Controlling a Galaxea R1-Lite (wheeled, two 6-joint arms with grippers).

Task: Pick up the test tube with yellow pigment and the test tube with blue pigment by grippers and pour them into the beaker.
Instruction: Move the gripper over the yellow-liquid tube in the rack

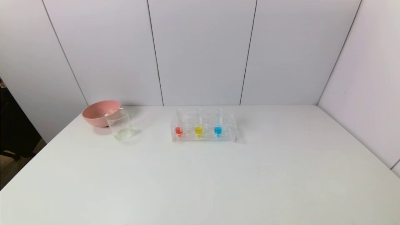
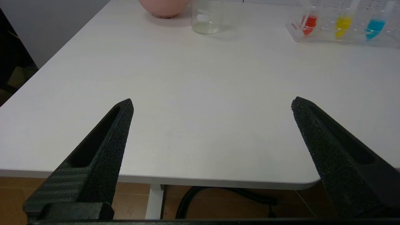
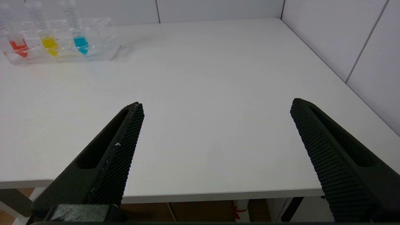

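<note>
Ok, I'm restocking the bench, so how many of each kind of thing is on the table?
Test tubes: 3, red, yellow, blue
Rack: 1
Beaker: 1
Pink bowl: 1
Total: 6

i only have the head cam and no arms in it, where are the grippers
Observer: Both are held up above the near edge of the table, short of everything. The left gripper is open and empty.
Operator: and the right one
Observer: The right gripper is open too, with nothing between its fingers.
Operator: which tube is closest to the right arm
Observer: From the right wrist view, the test tube with blue pigment is nearest in the rack, then the test tube with yellow pigment, then the red tube.
Operator: anything on the beaker i cant see
Observer: The left wrist view shows white printed markings on the beaker, which stands in front of the pink bowl.
</note>
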